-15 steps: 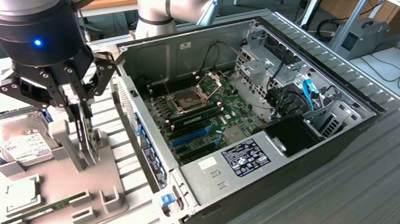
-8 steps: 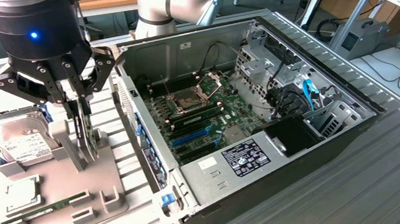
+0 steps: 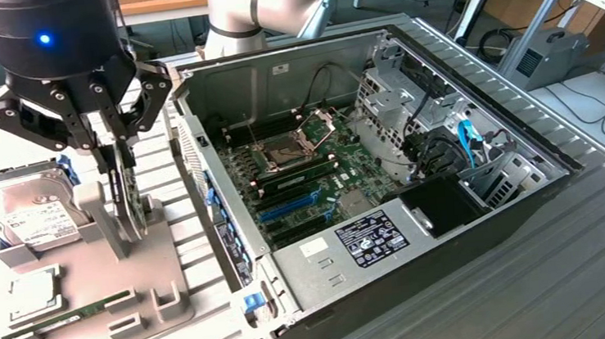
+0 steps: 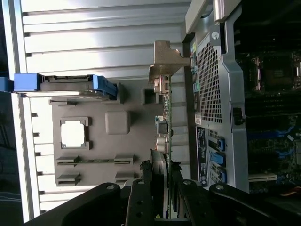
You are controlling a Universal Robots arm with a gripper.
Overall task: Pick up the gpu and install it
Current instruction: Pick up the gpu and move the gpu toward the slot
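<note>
Gpu gripped and lifted.
My hand (image 3: 115, 163) pinches the gpu (image 3: 128, 209) by its upper edge. The card hangs upright above the grey holder (image 3: 93, 278), beside the open case (image 3: 310, 255). Nothing installed so far.

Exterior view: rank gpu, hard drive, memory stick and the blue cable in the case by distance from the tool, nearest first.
1. gpu: upright above the stand, directly under the tool.
2. hard drive: on the stand, toward the exterior view's left.
3. memory stick: along the stand's front edge.
4. blue cable: inside the case, far to the exterior view's right.
</note>
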